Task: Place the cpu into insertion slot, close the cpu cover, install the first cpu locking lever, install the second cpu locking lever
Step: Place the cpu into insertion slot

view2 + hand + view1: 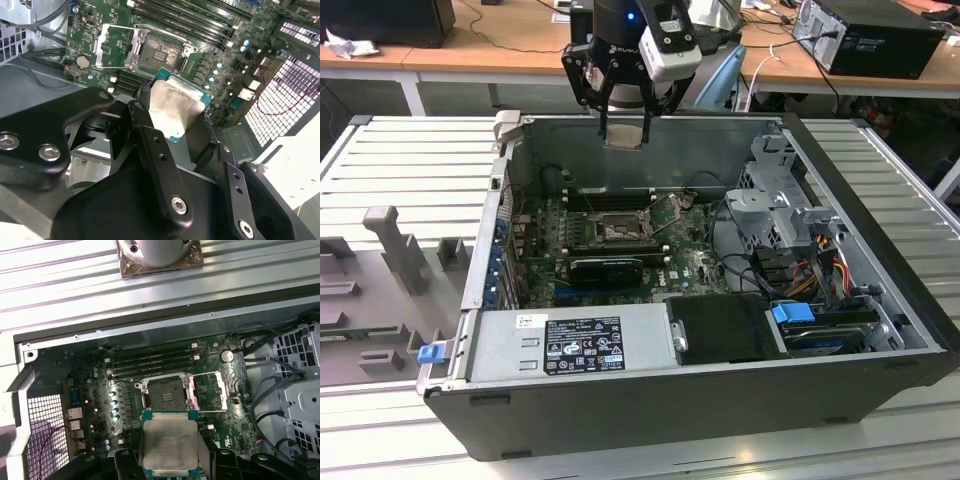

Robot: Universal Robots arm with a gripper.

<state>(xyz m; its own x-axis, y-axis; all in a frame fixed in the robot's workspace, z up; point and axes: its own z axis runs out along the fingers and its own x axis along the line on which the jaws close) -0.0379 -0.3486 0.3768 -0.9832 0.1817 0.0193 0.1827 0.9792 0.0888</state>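
— Exterior view: what does the gripper (pixel 624 136) hold?
— In the first wrist view it pinches the cpu (pixel 170 442) above the insertion slot (pixel 165 394); the cpu cover (pixel 210 390) lies open beside that slot.

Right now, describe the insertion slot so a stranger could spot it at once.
Look inside the open computer case at the green motherboard. Near its middle, beside the long black memory slots, sits the insertion slot. It alone is a small square with a dark centre and silver rim, its cpu cover swung open alongside.
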